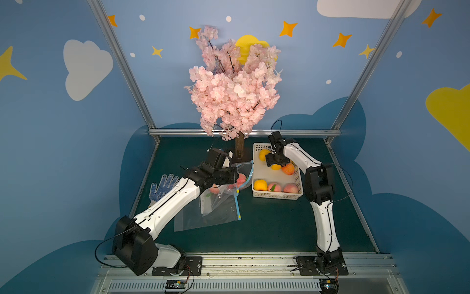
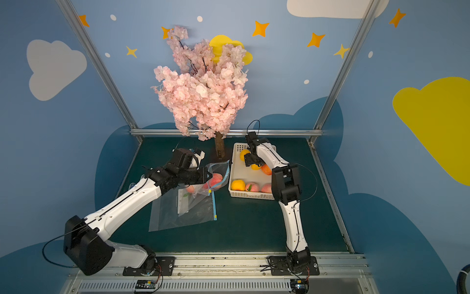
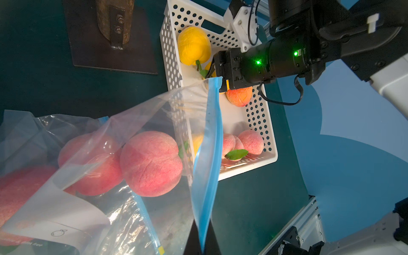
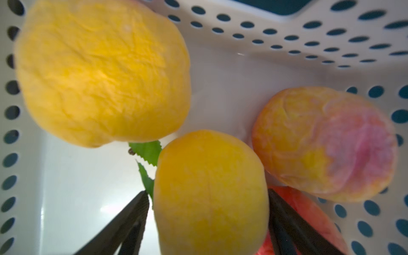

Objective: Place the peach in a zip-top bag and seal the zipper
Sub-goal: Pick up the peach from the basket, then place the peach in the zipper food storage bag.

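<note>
Two arms busy: my L pincer (image 3: 201, 236) is clenched on the bag's (image 3: 154, 114) blue zip strip (image 3: 212, 132). R pincer (image 4: 207, 195) straddles a yellow peach (image 4: 209, 172) in the basket (image 3: 174, 44), jaws apart, not yet clamped. Looks light, soft, wrinkly; I'd pinch mid-sides gently.

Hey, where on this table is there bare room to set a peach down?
The widest bare mat lies in front of the basket, between the flat bag and the right arm. A smaller patch sits behind the left arm, by the back rail. It is crowded where the lifted bag hangs beside the basket.
</note>
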`<state>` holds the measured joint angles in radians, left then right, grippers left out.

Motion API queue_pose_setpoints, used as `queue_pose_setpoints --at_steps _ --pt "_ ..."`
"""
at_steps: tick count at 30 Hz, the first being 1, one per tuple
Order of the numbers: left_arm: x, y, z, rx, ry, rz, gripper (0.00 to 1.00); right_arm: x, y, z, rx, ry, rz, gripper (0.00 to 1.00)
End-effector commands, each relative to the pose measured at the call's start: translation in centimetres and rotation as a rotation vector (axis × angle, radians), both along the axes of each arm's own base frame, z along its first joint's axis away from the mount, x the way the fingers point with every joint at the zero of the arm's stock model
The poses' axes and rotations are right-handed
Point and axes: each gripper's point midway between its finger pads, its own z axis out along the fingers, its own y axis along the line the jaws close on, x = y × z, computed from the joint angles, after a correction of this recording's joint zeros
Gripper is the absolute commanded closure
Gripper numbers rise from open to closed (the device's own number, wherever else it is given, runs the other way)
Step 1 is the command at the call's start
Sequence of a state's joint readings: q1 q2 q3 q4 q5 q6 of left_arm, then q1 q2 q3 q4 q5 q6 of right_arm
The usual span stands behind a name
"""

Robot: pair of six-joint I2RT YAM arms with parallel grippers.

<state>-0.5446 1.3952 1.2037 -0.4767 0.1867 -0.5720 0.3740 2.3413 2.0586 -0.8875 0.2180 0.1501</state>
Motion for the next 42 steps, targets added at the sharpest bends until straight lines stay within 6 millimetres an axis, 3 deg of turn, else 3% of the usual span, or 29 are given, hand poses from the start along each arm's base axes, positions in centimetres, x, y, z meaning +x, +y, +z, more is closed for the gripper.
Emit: queue_pose_setpoints --at_steps 1,4,9,14,19,24,32,36,39,42 --pt "0.2 -0.3 0.3 -0.008 -0.010 -0.005 0.97 -0.8 -0.5 0.0 0.014 0.039 -0.007 0.38" --pt "0.3 -0.2 0.3 -0.003 -0.015 -0.001 0.97 -1.1 -0.1 2.0 0.052 0.013 0.001 0.51" --pt "0.3 0.0 0.3 0.003 -0.013 0.008 0.97 -3.3 1.9 8.8 0.199 -0.057 0.054 0.52" --pt "0.3 0.3 0.5 0.008 -0.015 0.029 0.97 -10.8 8.8 15.5 0.574 -0.052 0.339 0.50" --pt "0.6 0.7 0.9 0.015 -0.022 0.057 0.97 -16.9 12.4 19.6 0.788 -0.104 0.469 0.49" --pt "0.4 0.0 2.1 -0.021 -0.044 0.020 0.97 -18.8 14.7 20.9 0.876 -0.201 0.509 0.47" --pt "-0.5 0.4 4.8 -0.052 -0.101 0.004 0.97 -17.4 18.1 18.1 0.829 -0.144 0.497 0.43" --pt "-1.0 0.8 6.3 -0.065 -0.133 0.003 0.97 -16.6 20.0 18.2 0.845 -0.125 0.479 0.27" --pt "-1.2 1.0 7.1 -0.075 -0.149 0.002 0.97 -16.4 20.9 19.2 0.890 -0.125 0.483 0.23" --pt "-1.1 1.4 7.2 -0.063 -0.155 0.008 0.97 -16.4 20.5 20.0 0.897 -0.134 0.466 0.15"
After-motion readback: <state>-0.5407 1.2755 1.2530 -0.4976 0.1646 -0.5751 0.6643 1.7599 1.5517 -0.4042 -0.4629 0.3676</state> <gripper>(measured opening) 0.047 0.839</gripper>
